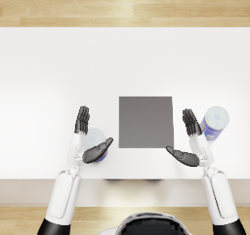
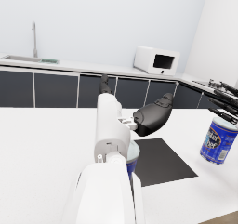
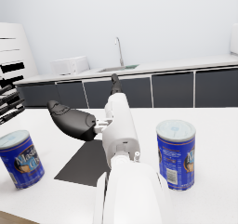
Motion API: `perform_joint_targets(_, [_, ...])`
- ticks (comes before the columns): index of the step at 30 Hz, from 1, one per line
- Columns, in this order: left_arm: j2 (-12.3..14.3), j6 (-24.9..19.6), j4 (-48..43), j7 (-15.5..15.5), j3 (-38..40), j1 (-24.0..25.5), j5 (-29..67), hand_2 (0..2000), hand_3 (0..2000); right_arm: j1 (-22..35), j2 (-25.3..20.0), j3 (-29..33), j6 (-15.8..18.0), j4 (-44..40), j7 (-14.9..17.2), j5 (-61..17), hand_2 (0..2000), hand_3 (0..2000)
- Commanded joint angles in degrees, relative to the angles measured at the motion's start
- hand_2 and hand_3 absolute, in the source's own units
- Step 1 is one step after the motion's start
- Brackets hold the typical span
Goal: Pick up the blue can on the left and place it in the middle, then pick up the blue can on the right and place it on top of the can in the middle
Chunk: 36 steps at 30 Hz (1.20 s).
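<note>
Left of the dark mat [image 1: 146,121], the left blue can [image 1: 97,142] is stood upright on the white table [image 1: 49,83], partly hidden beneath the left hand [image 1: 87,137], which is spread wide above it and holds nothing. Right of the mat, the right blue can [image 1: 215,122] is stood just beside the right hand [image 1: 190,141], likewise spread and empty. If the left hand is closed off-centre, the can could be tipped or pushed away from the mat.
</note>
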State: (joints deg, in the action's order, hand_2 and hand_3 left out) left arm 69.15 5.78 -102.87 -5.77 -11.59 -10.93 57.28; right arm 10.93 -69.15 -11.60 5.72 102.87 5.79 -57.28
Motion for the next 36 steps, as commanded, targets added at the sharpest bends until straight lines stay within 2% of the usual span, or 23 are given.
perform_joint_targets(1, [0.0, 0.0, 0.0, 0.0, 0.0, 0.0, 0.0, 0, 0, 0.0, 0.0, 0.0, 0.0, 0.0, 0.0, 0.0, 0, 0])
perform_joint_targets(17, [0.0, 0.0, 0.0, 0.0, 0.0, 0.0, 0.0, 0, 0, 0.0, 0.0, 0.0, 0.0, 0.0, 0.0, 0.0, 0, 0])
perform_joint_targets(18, [0.1, 0.0, 0.9, 0.0, -1.7, -0.1, 0.0, 0, 0, 0.0, 0.0, 0.0, 0.0, 0.0, 0.0, 0.0, 0, 0])
perform_joint_targets(19, [0.4, -1.6, 2.0, 1.6, -1.1, -0.3, 0.0, 0, 0, 0.1, -0.1, -1.7, 0.0, -0.9, 0.0, 0.0, 0, 0])
perform_joint_targets(21, [0.5, -3.6, 0.6, 3.6, 1.5, 0.0, 0.0, 0, 0, 1.4, -1.1, 0.3, -2.8, 1.2, -2.8, 0.0, 0, 0])
perform_joint_targets(23, [0.2, -4.7, -2.0, 4.7, 3.8, 1.7, 0.0, 0, 0, 1.5, -1.5, 2.5, -4.2, 2.6, -4.3, 0.0, 0, 0])
perform_joint_targets(24, [-0.1, -5.0, -3.9, 5.0, 5.0, 2.8, 2.5, 0, 0, 0.9, -1.4, 3.6, -4.6, 4.0, -4.7, -2.5, 0, 0])
perform_joint_targets(30, [-1.3, -5.7, -9.6, 5.7, 7.5, 9.2, 17.8, 0, 0, -1.3, -1.7, 13.7, -5.6, 7.7, -5.6, -17.8, 0, 0])
perform_joint_targets(33, [-1.8, -5.7, -7.3, 5.7, 6.4, 11.3, 22.0, 0, 0, -0.4, -1.7, 18.2, -5.7, 6.4, -5.7, -22.0, 0, 0])
perform_joint_targets(36, [-1.8, -5.8, -3.2, 5.8, 4.8, 12.2, 23.5, 0, 0, 0.3, -1.9, 19.6, -5.7, 2.0, -5.8, -23.5, 0, 0])
